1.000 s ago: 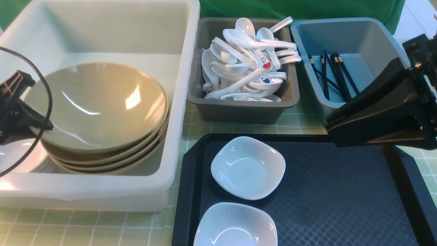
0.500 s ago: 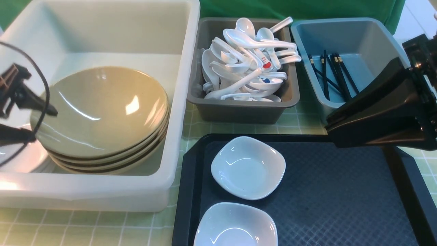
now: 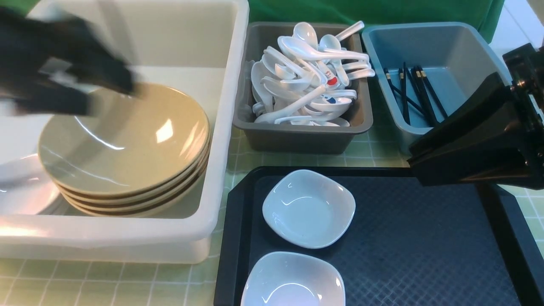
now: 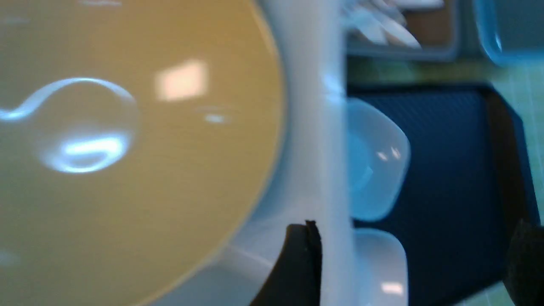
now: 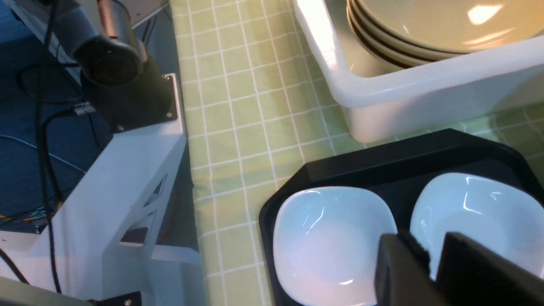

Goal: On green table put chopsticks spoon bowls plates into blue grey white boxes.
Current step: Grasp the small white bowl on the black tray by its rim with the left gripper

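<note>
Left hand (image 3: pixel 109 97), blurred, fingers spread and empty, hovers over stacked tan bowls (image 3: pixel 123 136) in the white box (image 3: pixel 229 127). Right hand (image 3: pixel 411 160), fingers barely parted and empty, hangs above a black tray (image 3: pixel 425 246) holding two white plates (image 3: pixel 309 208). Spoons (image 3: pixel 306 80) fill the grey box (image 3: pixel 297 142); chopsticks (image 3: pixel 414 93) lie in the blue box (image 3: pixel 446 42) on the green counter (image 3: pixel 106 280).

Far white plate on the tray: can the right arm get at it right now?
Probably yes. The right gripper hangs over the black tray, empty, right of the plate, with bare tray between them and nothing lying on the plate. Its jaws look barely parted and would need widening.
</note>
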{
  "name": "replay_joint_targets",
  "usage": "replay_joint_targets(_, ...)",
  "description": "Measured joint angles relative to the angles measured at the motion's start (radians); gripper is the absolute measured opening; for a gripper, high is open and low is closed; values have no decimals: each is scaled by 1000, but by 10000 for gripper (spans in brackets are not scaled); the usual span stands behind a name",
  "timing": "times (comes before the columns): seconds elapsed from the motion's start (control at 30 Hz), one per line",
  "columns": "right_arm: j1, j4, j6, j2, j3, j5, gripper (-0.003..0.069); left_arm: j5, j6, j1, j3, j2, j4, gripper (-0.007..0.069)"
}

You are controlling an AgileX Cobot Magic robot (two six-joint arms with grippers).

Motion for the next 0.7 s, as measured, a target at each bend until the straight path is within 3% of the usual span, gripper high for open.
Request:
replay_joint_targets(0.13,0,0,4,0,0,-6,153,-112,41,-259,46,65,0,561)
replay_joint_targets(0.27,0,0,21,0,0,-11,160,-171,46,-395,-3,217,34,561)
replay_joint_targets(0.53,0,0,22,0,0,-3,176,-92,3,-484,-257,534,226,561)
replay_joint_targets(0.7,0,0,23,0,0,0,184,-76,-37,-486,-346,660,261,561)
